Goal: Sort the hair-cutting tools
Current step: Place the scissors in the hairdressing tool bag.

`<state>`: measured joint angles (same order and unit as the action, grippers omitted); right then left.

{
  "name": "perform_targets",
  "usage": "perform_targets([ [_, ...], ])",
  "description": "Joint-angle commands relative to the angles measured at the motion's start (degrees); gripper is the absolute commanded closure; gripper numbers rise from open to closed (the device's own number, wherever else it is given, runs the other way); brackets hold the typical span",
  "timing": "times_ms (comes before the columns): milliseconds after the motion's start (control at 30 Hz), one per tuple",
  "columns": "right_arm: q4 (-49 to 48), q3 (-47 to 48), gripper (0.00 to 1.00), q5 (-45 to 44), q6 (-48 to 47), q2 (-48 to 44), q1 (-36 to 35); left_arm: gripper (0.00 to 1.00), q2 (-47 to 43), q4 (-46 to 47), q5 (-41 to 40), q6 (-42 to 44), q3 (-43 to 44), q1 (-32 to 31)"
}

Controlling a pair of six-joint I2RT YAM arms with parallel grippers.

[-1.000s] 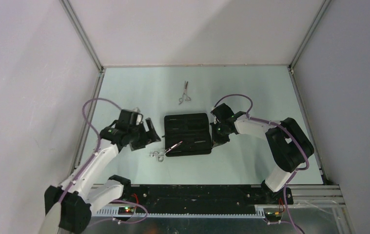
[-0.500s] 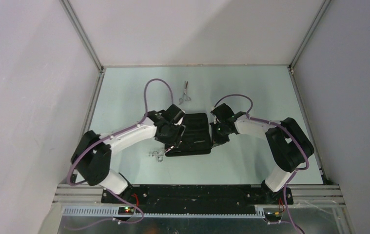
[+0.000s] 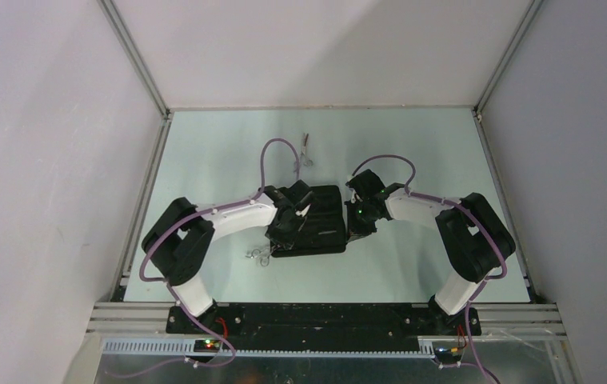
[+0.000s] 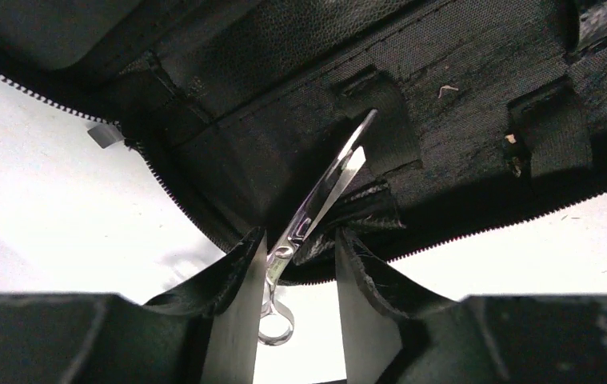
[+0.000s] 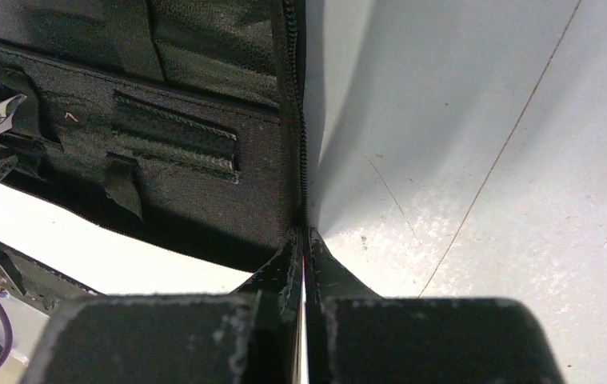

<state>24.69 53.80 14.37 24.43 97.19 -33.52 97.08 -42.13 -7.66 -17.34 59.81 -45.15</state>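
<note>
One pair of silver scissors (image 4: 316, 200) lies with its blades on the open black case (image 4: 460, 104), its tip at an elastic loop (image 4: 380, 120), and its rings (image 3: 260, 254) hang off the case's near-left edge. My left gripper (image 4: 300, 236) straddles the scissors' shank. The left finger (image 4: 236, 312) is against it and a gap shows to the right finger, so the jaws are open. A second pair of scissors (image 3: 305, 154) lies on the table behind the case. My right gripper (image 5: 302, 236) is shut, its tips at the case's zip edge (image 5: 300, 160). A slim black ribbed strip (image 5: 176, 136), perhaps a comb, sits in the case.
The case (image 3: 316, 218) lies flat in the middle of the pale table (image 3: 412, 144), between both arms. The left arm's purple cable (image 3: 272, 156) arches over the far scissors. Grey walls close in the table at the left, right and back.
My left arm has swung from the table's left side to the case's near-left corner. Its jaws have narrowed around the scissors. The right arm has stayed put.
</note>
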Motion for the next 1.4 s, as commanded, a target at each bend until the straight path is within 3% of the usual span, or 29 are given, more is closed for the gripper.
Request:
perform_targets([
  [0, 0.35, -2.05, 1.0, -3.32, -0.59, 2.1, 0.09, 0.62, 0.71, 1.32, -3.44, 1.78, 0.81, 0.6],
  [100, 0.4, -2.05, 1.0, -3.36, -0.56, 2.05, 0.12, 0.66, -0.12, 1.38, -2.73, 1.94, -0.2, 2.21],
  [367, 0.36, -2.03, 1.0, -3.3, -0.56, 2.24, 0.12, 0.65, -2.74, 1.48, -1.07, 2.38, -2.9, 5.6],
  [700, 0.35, -2.03, 1.0, -3.21, -0.62, 2.24, 0.16, 0.47, -8.44, 0.73, 1.88, 2.57, -5.73, 9.14],
  [1367, 2.91, -2.07, 1.0, -7.42, -2.01, -0.93, 4.31, 0.5, -11.56, 0.71, 1.74, 3.17, -7.94, 14.5],
])
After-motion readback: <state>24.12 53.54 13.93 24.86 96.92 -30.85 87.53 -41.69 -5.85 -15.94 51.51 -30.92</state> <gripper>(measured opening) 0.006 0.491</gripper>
